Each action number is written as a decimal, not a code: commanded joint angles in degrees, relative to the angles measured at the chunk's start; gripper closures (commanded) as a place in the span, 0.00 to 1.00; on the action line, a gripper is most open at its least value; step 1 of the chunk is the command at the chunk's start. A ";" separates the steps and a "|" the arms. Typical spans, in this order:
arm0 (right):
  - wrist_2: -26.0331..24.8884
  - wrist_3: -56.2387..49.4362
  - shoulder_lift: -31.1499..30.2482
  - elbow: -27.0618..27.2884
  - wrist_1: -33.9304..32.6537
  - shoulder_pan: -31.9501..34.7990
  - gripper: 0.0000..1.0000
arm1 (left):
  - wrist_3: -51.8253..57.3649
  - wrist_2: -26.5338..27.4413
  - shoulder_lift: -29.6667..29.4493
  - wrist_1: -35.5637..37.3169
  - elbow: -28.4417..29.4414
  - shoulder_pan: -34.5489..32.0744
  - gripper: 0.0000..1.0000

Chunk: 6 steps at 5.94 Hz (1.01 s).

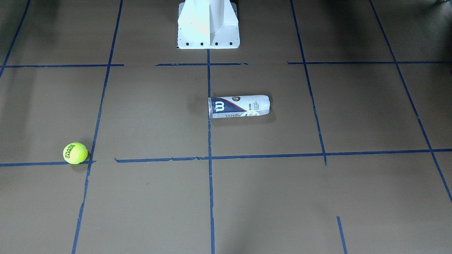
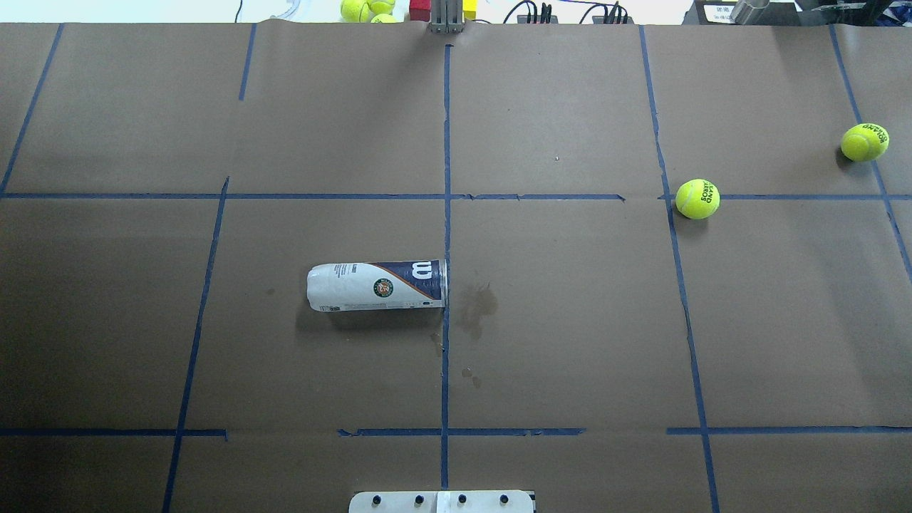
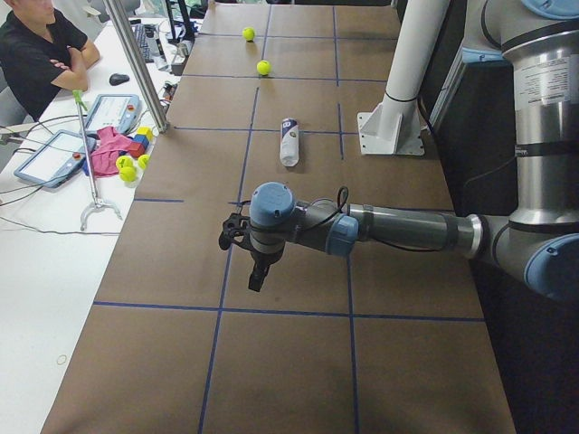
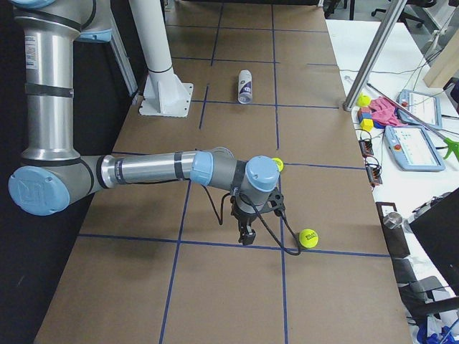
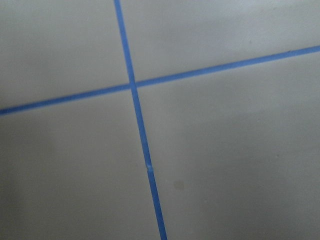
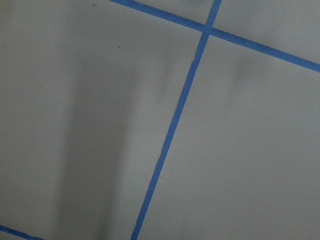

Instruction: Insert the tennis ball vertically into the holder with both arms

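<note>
Holder flat, tennis ball, 2nd ball apart; L claw, R claw open.

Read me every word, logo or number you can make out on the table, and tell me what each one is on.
"ROLAND GARROS": black print on the tennis ball.
"W": white logo on the navy end of the holder, which lies on its side.
"ROLAND": the only part readable on the second ball, farther to the robot's right.
The holder's fine print on its white part and its round emblem are too small to read.
</note>
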 commanded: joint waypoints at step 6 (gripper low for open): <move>5.93 0.24 -2.22 -1.17 7.74 -0.03 0.00 | -5.95 6.91 -33.68 -2.36 -0.35 36.97 0.00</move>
